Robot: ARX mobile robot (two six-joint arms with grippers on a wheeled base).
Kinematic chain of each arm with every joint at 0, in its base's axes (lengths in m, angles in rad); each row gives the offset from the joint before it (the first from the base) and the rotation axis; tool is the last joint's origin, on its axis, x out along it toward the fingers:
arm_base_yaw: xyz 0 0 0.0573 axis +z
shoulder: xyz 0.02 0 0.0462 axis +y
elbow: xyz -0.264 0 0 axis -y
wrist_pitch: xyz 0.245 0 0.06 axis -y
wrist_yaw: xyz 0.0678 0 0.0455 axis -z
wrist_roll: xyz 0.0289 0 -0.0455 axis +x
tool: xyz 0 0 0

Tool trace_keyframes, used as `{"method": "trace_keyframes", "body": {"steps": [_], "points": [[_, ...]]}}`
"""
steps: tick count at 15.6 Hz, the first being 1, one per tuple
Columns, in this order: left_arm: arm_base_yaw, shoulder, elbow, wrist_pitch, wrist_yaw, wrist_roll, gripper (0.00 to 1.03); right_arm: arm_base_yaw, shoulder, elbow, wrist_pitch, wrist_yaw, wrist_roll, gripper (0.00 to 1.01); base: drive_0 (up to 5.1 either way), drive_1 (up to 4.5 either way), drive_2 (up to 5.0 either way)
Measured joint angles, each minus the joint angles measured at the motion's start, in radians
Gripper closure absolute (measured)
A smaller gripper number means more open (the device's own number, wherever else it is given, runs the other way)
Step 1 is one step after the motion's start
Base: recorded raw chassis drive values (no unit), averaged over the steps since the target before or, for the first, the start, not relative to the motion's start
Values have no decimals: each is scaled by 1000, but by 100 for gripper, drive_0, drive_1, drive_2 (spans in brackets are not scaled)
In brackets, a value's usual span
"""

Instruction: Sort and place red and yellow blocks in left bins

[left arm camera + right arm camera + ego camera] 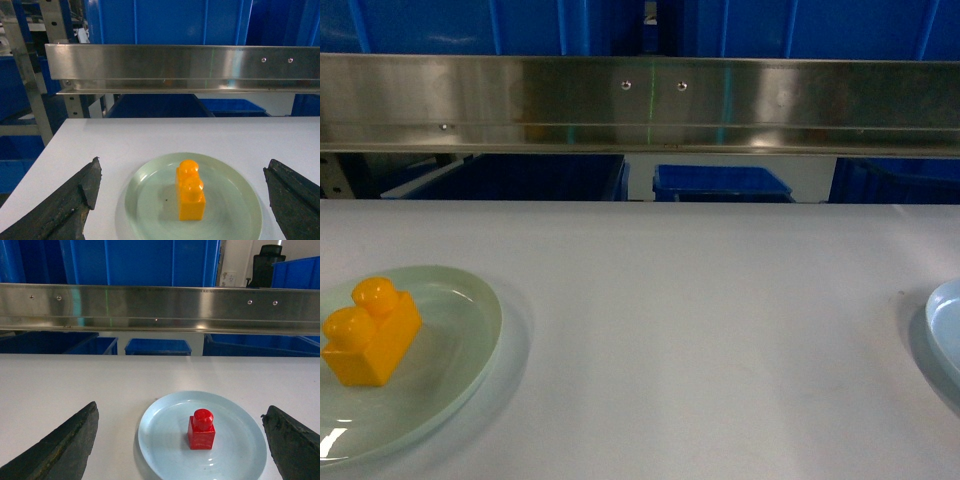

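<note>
Two blocks wait on plates on a white worktop (700, 330) as the robot readies to sort them. The yellow block (190, 192) sits near the middle of a pale green plate (240, 210), between the spread fingers of the left hand (187, 200), which hangs released and grasps nothing. A red block (201, 430) stands at the centre of a pale blue plate (160, 435), with the right hand (182, 440) likewise wide open around it. Behind the worktop, beyond a steel rail (640, 100), stand the blue bins (720, 182); their contents cannot be seen. The likely hazards: glossy plastic could slip from a shallow pinch, a descending finger could catch a plate rim and tip or slide the plate, and the rail stands between plates and bins, so a low carry could strike it.
</note>
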Motion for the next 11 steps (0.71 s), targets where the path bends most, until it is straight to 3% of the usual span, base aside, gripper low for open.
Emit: {"method": "trace_keyframes", "body": {"steps": [11], "points": [[0,0,0,0,0,0,5,0,0,0,0,0,0,3,0,0,0]]}}
